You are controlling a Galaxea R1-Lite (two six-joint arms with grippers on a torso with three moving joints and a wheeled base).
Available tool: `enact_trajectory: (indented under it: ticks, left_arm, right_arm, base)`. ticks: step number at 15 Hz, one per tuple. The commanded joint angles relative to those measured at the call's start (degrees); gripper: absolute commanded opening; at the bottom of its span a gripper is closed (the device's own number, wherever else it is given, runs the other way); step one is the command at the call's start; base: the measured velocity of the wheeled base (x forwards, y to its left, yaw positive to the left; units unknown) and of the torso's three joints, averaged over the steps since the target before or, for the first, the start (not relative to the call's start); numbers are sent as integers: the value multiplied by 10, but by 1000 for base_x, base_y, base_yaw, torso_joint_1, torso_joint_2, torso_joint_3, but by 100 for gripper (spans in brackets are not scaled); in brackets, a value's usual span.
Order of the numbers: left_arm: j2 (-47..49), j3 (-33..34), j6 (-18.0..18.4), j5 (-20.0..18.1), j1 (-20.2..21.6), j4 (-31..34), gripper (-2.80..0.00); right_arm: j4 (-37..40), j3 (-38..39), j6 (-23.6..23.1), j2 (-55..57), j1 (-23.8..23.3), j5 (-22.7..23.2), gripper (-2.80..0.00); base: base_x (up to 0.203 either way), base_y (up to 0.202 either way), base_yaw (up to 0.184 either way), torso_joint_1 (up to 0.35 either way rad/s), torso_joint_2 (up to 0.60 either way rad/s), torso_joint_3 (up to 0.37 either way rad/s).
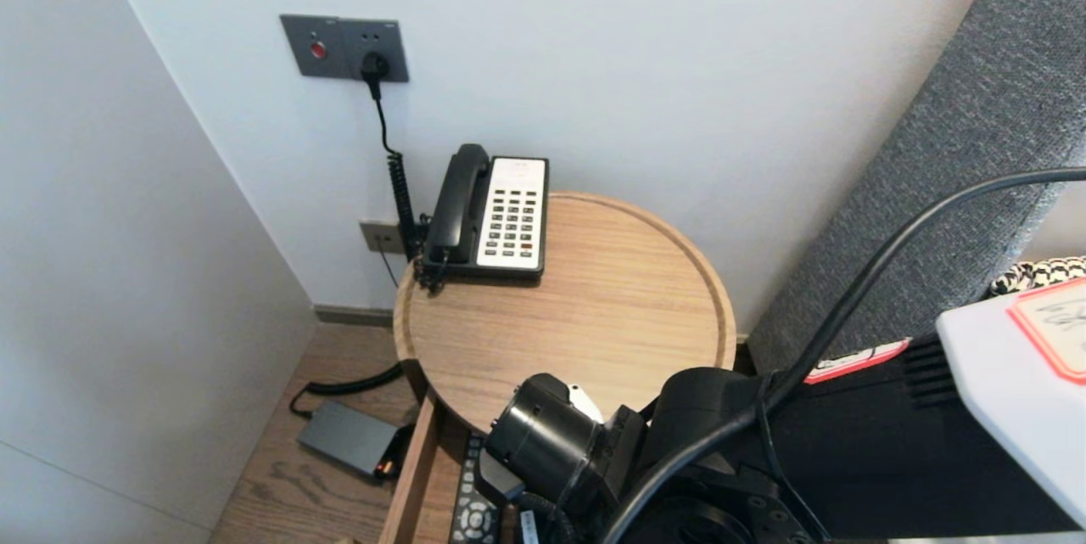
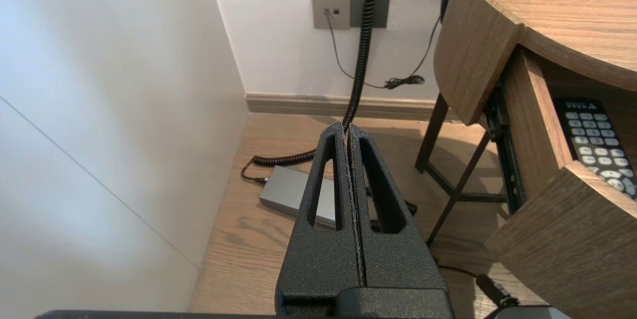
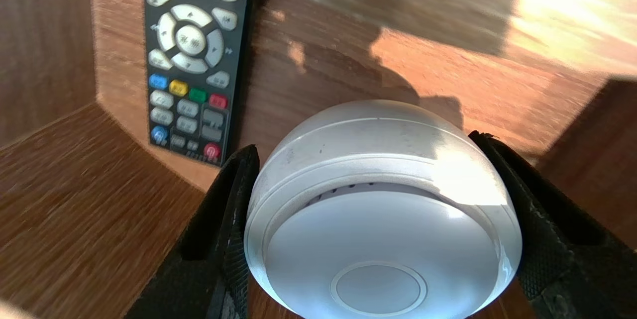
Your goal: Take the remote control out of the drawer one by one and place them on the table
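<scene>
My right gripper [image 3: 362, 145] is shut on a white round domed device [image 3: 378, 199], one black finger [image 3: 234, 199] against each side of it. It hangs inside the open wooden drawer [image 3: 59, 199], next to a black remote control [image 3: 191, 55] that lies on the drawer floor. In the head view the right wrist [image 1: 551, 446] reaches down over the drawer [image 1: 416, 476] under the round table's front edge and hides the fingers; a bit of white [image 1: 585, 400] shows behind it. My left gripper [image 2: 347, 130] is shut and empty, parked low over the floor left of the table.
The round wooden table [image 1: 594, 315] carries a black and white telephone [image 1: 492, 213] at its back left. A grey box [image 1: 348, 438] with a coiled cord lies on the floor by the left wall. A grey padded headboard [image 1: 959, 145] stands at the right.
</scene>
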Motion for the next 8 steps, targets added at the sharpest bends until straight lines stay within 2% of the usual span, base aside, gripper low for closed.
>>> enact_trajectory:
  ticks: [1, 8]
  left_arm:
    - [0, 7, 0, 0, 0, 0, -280]
    - [0, 7, 0, 0, 0, 0, -280]
  right_arm:
    - [12, 2, 3, -27, -1, 3, -280]
    - [22, 17, 6, -82, -1, 6, -280]
  base:
    - [0, 0, 0, 0, 0, 0]
    - [0, 0, 0, 0, 0, 0]
